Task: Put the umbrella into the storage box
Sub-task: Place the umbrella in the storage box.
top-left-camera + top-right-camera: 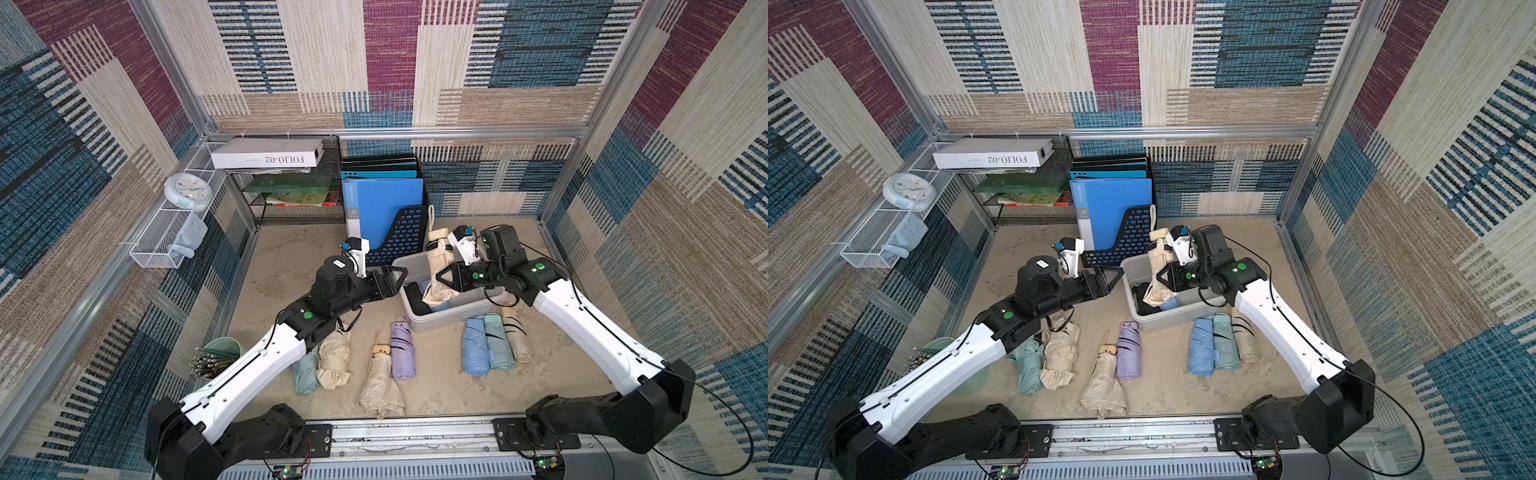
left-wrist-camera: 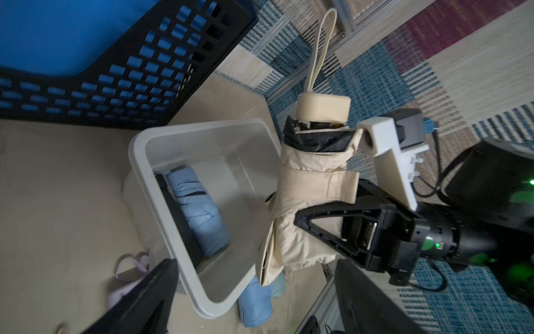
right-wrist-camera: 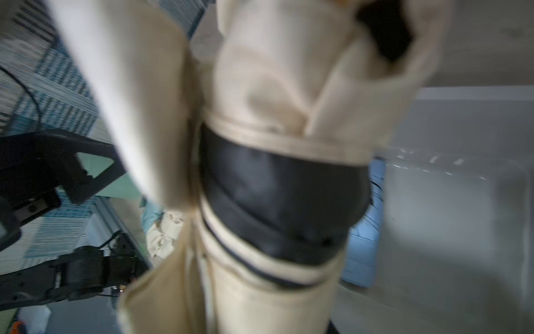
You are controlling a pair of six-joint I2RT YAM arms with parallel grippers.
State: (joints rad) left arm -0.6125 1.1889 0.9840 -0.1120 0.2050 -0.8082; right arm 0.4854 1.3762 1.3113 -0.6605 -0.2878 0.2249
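A folded cream umbrella (image 1: 437, 266) (image 1: 1156, 268) (image 2: 312, 185) (image 3: 274, 188) hangs tilted, handle up, over the left part of the pale grey storage box (image 1: 436, 321) (image 1: 1165, 322) (image 2: 138, 162) (image 3: 462, 202). My right gripper (image 1: 444, 279) (image 1: 1163, 279) is shut on the umbrella's middle; its lower end hangs above the box. A blue umbrella (image 2: 196, 208) and a black one (image 2: 180, 214) lie in the box. My left gripper (image 1: 397, 279) (image 1: 1112, 281) (image 2: 255, 261) stands open and holds nothing, just left of the box's rim.
The black perforated file holder (image 1: 399, 239) with blue folders stands right behind the box. Folded umbrellas lie in front: purple (image 1: 402, 347), cream (image 1: 380, 386), blue (image 1: 473, 349), teal (image 1: 496, 343); others (image 1: 334, 359) sit under my left arm. A green cup (image 1: 222, 351) stands at front left.
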